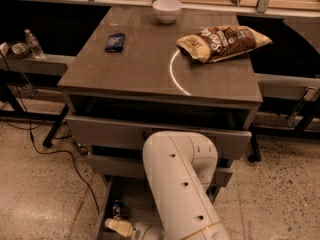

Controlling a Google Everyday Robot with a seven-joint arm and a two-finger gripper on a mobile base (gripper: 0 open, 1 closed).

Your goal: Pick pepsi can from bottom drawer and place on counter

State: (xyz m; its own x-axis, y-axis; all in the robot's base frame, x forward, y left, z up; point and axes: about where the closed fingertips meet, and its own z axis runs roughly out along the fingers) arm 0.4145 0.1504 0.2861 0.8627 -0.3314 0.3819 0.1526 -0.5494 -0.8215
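The pepsi can (118,209), small and blue, lies on its side in the open bottom drawer (106,204) at the lower left, under the two handled drawers. My gripper (119,227) is low inside that drawer, just in front of the can and very close to it. I cannot tell whether it touches the can. My white arm (180,184) reaches down from the right and hides most of the drawer. The counter (145,64) above is grey-brown wood grain with a thin white arc mark (172,74).
On the counter are a white bowl (167,9) at the back, a flat dark blue packet (115,41) at the left and a chip bag (225,41) at the right. A water bottle (34,43) stands on the left shelf. A black cable (60,154) lies on the floor.
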